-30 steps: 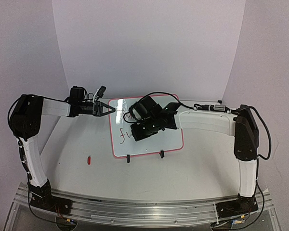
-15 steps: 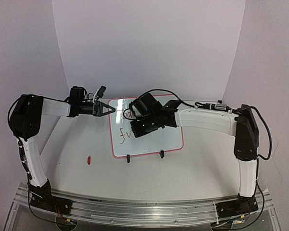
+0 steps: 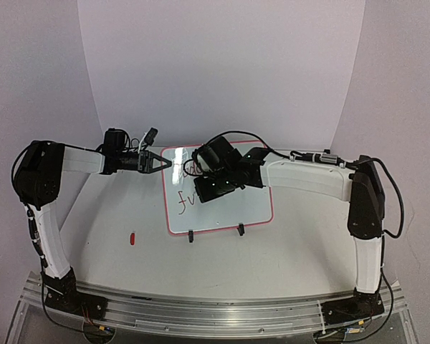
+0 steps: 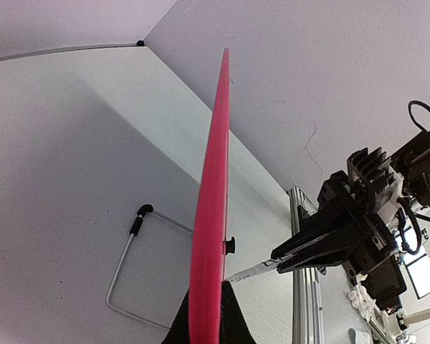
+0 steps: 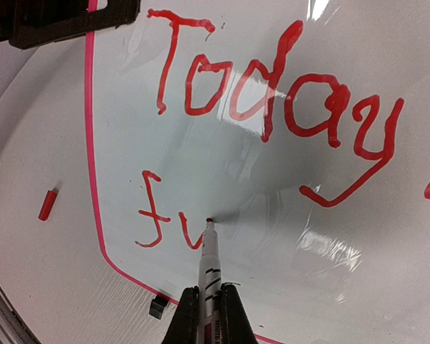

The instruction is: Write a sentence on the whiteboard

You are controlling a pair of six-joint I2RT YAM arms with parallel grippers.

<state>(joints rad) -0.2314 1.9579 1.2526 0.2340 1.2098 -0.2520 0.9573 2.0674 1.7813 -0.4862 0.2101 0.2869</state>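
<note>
A white table [image 3: 294, 251] with two robot arms bolted at its near edge. A small whiteboard [image 3: 229, 211] with a thin pink-red frame stands propped near the middle of the table, resting on two black clip feet [image 3: 190, 236]. The left gripper [image 3: 162, 163] is clamped on the board's upper left edge, steadying it. The right gripper [image 5: 209, 315] is closed around a marker [image 5: 209, 265], whose tip touches the board. The sentence [image 5: 272, 93] is unfinished, in red handwriting: "Today" on the top line, the start of another mark at the right edge of the wrist view, and "fu" below, with the tip at the end of the "u". A small red cap [image 3: 132, 238] lies on the table, well apart to the board's left. Likely risks from here: pressing too hard could tip or slide the propped board if the left grip slips; pressing too lightly on the glossy surface could break the stroke; the marker could twist between the fingers; and the right wrist, hanging close over the fresh ink, could smear "Today".
</note>
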